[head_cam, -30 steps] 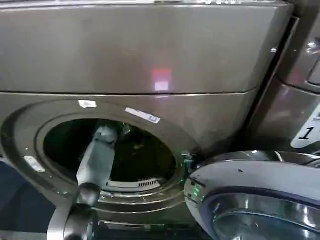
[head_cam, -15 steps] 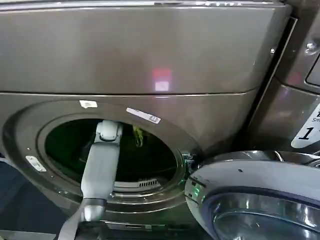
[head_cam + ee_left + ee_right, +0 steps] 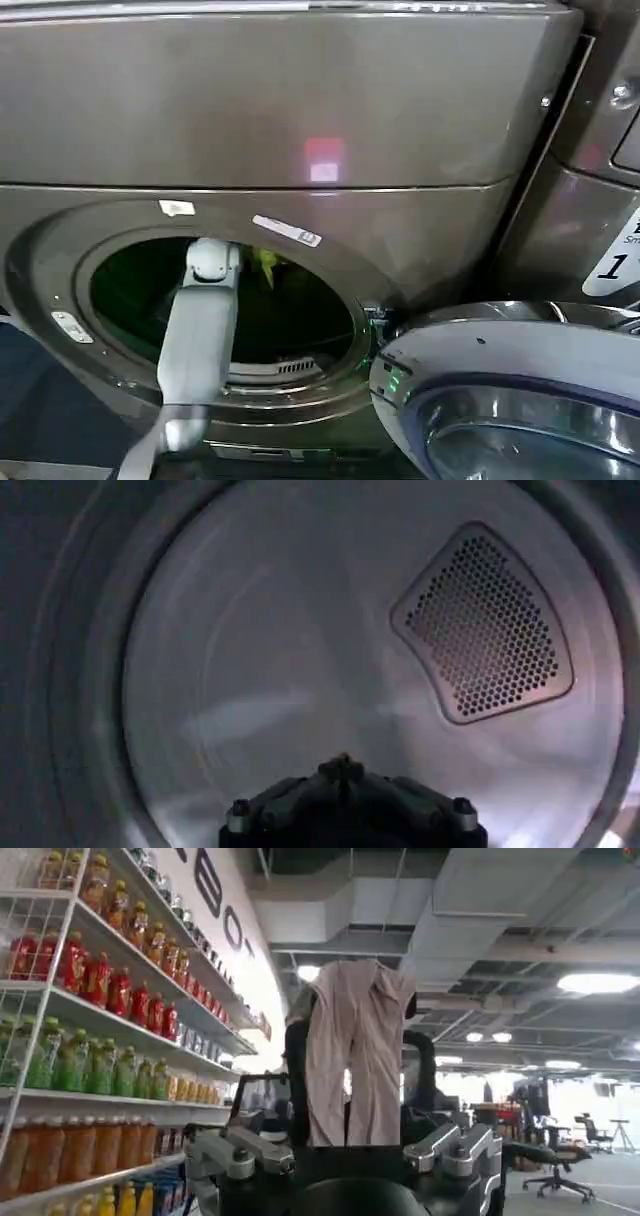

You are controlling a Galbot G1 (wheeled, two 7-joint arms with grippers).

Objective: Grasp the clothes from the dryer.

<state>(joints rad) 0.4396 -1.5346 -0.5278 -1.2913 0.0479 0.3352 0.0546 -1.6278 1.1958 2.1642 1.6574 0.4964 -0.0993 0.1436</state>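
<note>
Clothes [image 3: 264, 263] higher now at left tool [image 3: 243, 262], porthole top.

A large black "1" stands on a white label [image 3: 618, 258] at the corner of the neighbouring machine [image 3: 600, 150], with a line of smaller print above it that is too small to read. The dryer [image 3: 300, 100] carries small white stickers [image 3: 286, 230] around its round opening; their print cannot be made out. In the right wrist view, big dark letters on a white wall [image 3: 215, 893] read roughly "BOT", cut off at the start.
</note>
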